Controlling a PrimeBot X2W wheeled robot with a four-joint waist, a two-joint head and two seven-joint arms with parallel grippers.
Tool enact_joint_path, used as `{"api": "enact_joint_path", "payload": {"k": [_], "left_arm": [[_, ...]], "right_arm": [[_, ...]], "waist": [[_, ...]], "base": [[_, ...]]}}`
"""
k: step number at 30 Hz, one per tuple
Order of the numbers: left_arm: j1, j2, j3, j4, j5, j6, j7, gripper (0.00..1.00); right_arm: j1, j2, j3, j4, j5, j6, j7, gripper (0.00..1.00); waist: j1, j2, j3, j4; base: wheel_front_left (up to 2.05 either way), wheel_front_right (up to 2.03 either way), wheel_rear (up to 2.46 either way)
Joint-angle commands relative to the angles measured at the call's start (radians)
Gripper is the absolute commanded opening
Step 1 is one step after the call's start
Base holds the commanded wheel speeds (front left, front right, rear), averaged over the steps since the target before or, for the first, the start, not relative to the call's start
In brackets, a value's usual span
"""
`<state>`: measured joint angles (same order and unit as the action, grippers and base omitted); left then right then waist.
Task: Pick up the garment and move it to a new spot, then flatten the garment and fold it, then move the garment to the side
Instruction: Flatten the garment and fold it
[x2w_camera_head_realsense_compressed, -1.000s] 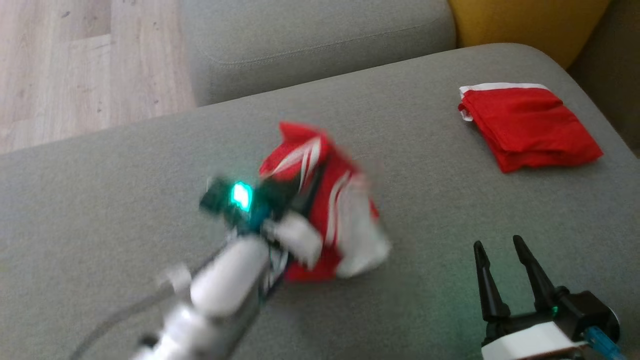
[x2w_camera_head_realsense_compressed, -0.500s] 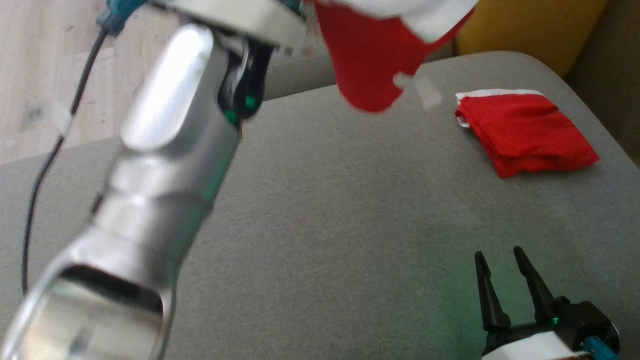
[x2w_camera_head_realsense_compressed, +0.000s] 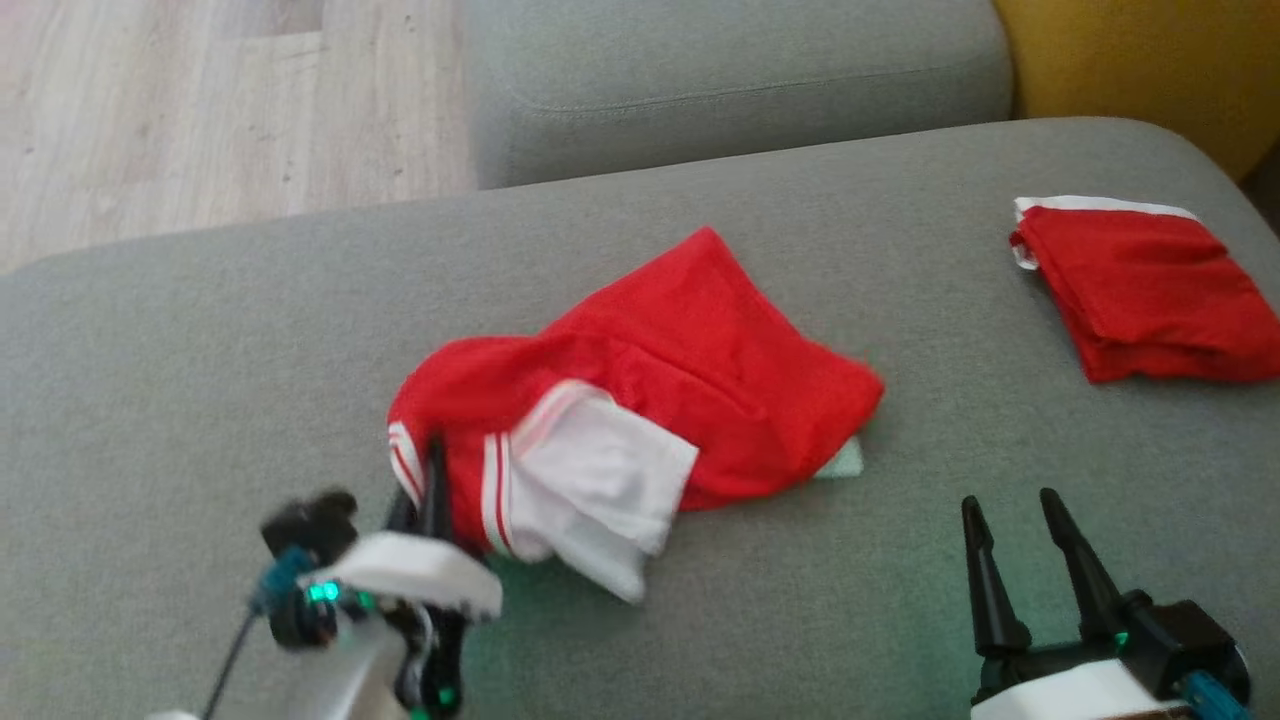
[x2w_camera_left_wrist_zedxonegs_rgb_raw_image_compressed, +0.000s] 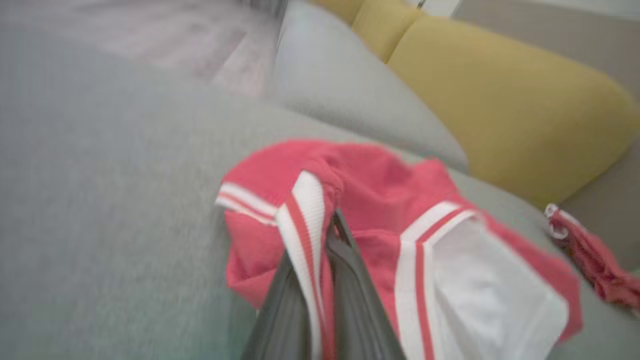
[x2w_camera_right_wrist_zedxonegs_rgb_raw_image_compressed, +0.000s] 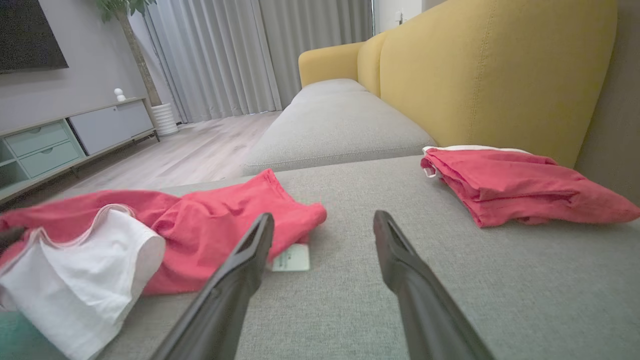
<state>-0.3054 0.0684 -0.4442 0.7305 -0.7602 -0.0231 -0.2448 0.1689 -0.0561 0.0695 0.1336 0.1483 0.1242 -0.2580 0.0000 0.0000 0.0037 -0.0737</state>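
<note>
- The left gripper (x2w_camera_head_realsense_compressed: 425, 480) sits low at the lower left, fingers pointing up the head view and clamped on the garment's striped hem (x2w_camera_left_wrist_zedxonegs_rgb_raw_image_compressed: 305, 220).
- The garment (x2w_camera_head_realsense_compressed: 690, 380), red with a white panel, lies crumpled mid-cushion on the grey sofa (x2w_camera_head_realsense_compressed: 200, 400).
- The right gripper (x2w_camera_head_realsense_compressed: 1008, 497) hovers at the lower right, fingers spread and empty; a folded red cloth (x2w_camera_head_realsense_compressed: 1150, 290) lies beyond it.

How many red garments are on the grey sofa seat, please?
2: a crumpled red-and-white garment in the middle, pinched by the left gripper, and a folded red garment at the far right.
</note>
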Motion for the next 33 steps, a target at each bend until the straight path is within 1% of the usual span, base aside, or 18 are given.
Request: {"api": "enact_joint_path", "payload": {"k": [1,5,7,9,10,11,12,15,18,20,22,24,26,27,31,33], "left_arm": [[-0.051,0.009,0.073,-0.088,0.043,0.004,-0.016,0.00],[0.049,0.002,0.198,-0.245,0.172,0.000,-0.017,0.00],[0.095,-0.004,0.230,-0.282,0.221,-0.010,-0.017,0.00],[0.126,-0.009,0.248,-0.290,0.255,-0.016,-0.017,0.00],[0.137,-0.011,0.254,-0.288,0.267,-0.015,-0.017,0.19],[0.145,-0.013,0.261,-0.286,0.278,-0.011,-0.017,0.97],[0.156,-0.015,0.272,-0.282,0.306,0.010,-0.017,1.00],[0.166,-0.016,0.289,-0.311,0.373,0.050,-0.017,1.00],[0.184,-0.016,0.282,-0.385,0.493,0.095,-0.017,1.00],[0.200,-0.009,0.261,-0.444,0.587,0.121,-0.017,1.00],[0.218,0.004,0.215,-0.492,0.676,0.133,-0.017,1.00],[0.233,0.019,0.142,-0.516,0.753,0.118,-0.017,1.00],[0.235,0.041,0.054,-0.506,0.822,0.085,-0.017,1.00],[0.235,0.041,0.054,-0.506,0.822,0.085,-0.017,1.00],[0.198,0.069,-0.093,-0.400,0.934,0.018,-0.015,1.00],[0.163,0.065,-0.127,-0.330,0.965,0.005,-0.013,1.00]], "right_arm": [[-0.032,-0.014,0.015,-0.035,-0.001,0.007,-0.004,1.00],[-0.027,-0.016,0.013,-0.035,-0.002,0.007,-0.004,1.00],[-0.026,-0.015,0.017,-0.033,-0.002,0.007,-0.004,1.00],[-0.027,-0.013,0.021,-0.032,0.000,0.007,-0.004,1.00],[-0.027,-0.012,0.023,-0.031,0.001,0.007,-0.004,1.00],[-0.027,-0.011,0.024,-0.031,0.001,0.007,-0.004,1.00],[-0.027,-0.010,0.024,-0.031,0.003,0.007,-0.004,1.00],[-0.027,-0.008,0.023,-0.031,0.002,0.007,-0.004,1.00],[-0.025,-0.008,0.018,-0.032,0.002,0.007,-0.004,1.00],[-0.024,-0.008,0.016,-0.032,0.002,0.007,-0.004,1.00],[-0.023,-0.008,0.017,-0.031,0.001,0.007,-0.004,1.00],[-0.023,-0.010,0.018,-0.031,0.001,0.007,-0.004,1.00],[-0.024,-0.011,0.020,-0.030,0.002,0.007,-0.004,1.00],[-0.024,-0.011,0.020,-0.030,0.002,0.007,-0.004,1.00],[-0.030,-0.015,0.024,-0.027,0.004,0.007,-0.004,1.00],[-0.036,-0.016,0.027,-0.025,0.004,0.007,-0.004,1.00]], "waist": [[0.0000,0.0000,0.005,0.016],[0.0000,0.0000,0.005,0.037],[0.0000,0.0000,0.004,0.045],[0.0000,0.0000,0.003,0.053],[0.0000,0.0000,0.003,0.057],[0.0000,0.0000,0.003,0.061],[0.0000,0.0000,0.003,0.068],[0.0000,0.0000,0.002,0.076],[0.0000,0.0000,0.002,0.083],[0.0000,0.0000,0.002,0.087],[0.0000,0.0000,0.003,0.089],[0.0000,0.0000,0.006,0.090],[0.0000,0.0000,0.009,0.092],[0.0000,0.0000,0.009,0.092],[0.0000,0.0000,0.020,0.097],[0.0000,0.0000,0.026,0.096]], "base": [[0.00,0.00,0.00],[0.00,0.00,0.00],[0.00,0.00,0.00],[0.00,0.00,0.00],[0.00,0.00,0.00],[0.00,0.00,0.00],[0.00,0.00,0.00],[0.00,0.00,0.00],[0.00,0.00,0.00],[0.00,0.00,0.00],[0.00,0.00,0.00],[0.00,0.00,0.00],[0.00,0.00,0.00],[0.00,0.00,0.00],[0.00,0.00,0.00],[0.00,0.00,0.00]]}}
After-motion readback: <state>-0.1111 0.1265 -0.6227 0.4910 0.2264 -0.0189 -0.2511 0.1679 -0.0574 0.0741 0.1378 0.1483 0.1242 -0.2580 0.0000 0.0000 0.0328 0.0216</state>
